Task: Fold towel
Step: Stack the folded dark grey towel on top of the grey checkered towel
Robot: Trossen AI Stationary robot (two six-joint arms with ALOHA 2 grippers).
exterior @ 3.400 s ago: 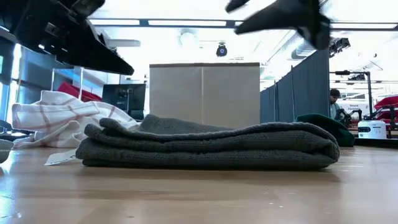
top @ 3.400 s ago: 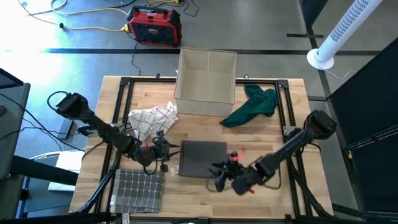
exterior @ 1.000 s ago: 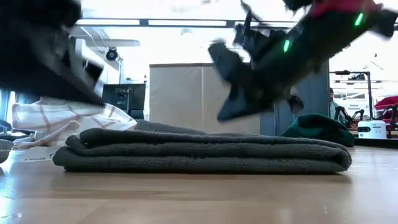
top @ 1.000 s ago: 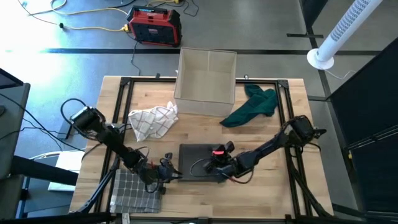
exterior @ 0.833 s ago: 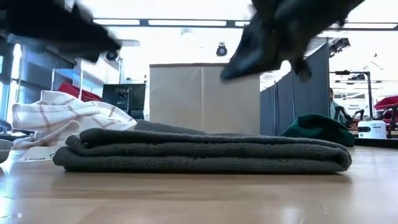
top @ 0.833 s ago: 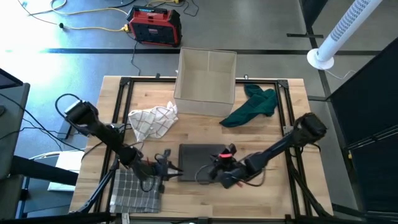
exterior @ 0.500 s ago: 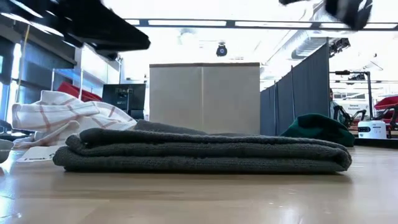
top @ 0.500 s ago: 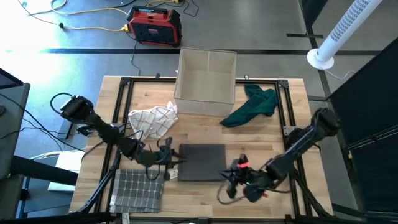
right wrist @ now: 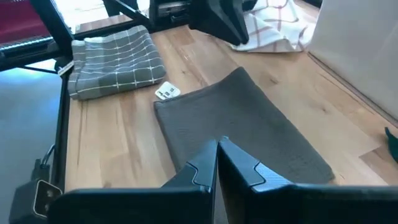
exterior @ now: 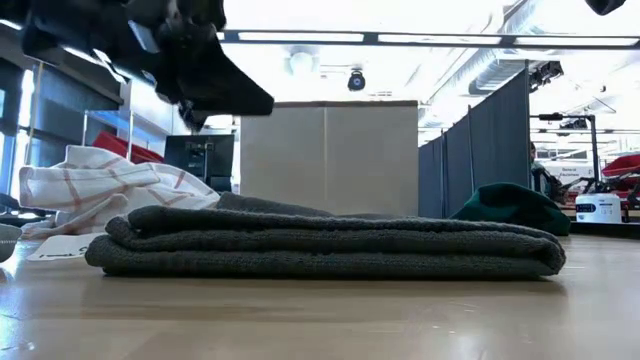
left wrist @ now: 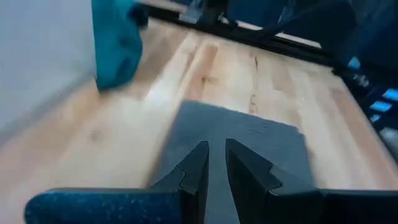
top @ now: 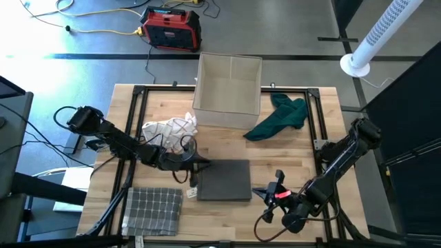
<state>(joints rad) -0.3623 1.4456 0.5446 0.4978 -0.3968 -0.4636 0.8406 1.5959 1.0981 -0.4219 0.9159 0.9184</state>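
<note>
Looking at the grey towel (top: pixel 225 180), it lies mid-counter (top: pixel 289 148) as a neat flat rectangle in stacked layers, so I judge the folding done. My left fingers (top: pixel 200 164) hang narrowly parted at its far-left corner, holding nothing. My right fingers (top: pixel 260 191) sit closed and empty just off its right edge. Perhaps only putting it away remains.

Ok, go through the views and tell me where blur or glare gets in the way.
Left wrist view: soft all over, the teal cloth and the grey towel smeared. Low view: bright ceiling lights wash out the top, and the left arm shows as a dark, blurred silhouette; the grey towel's folds stay sharp. Right wrist view: clear, with the checked towel crisp. High view: evenly lit and sharp.
</note>
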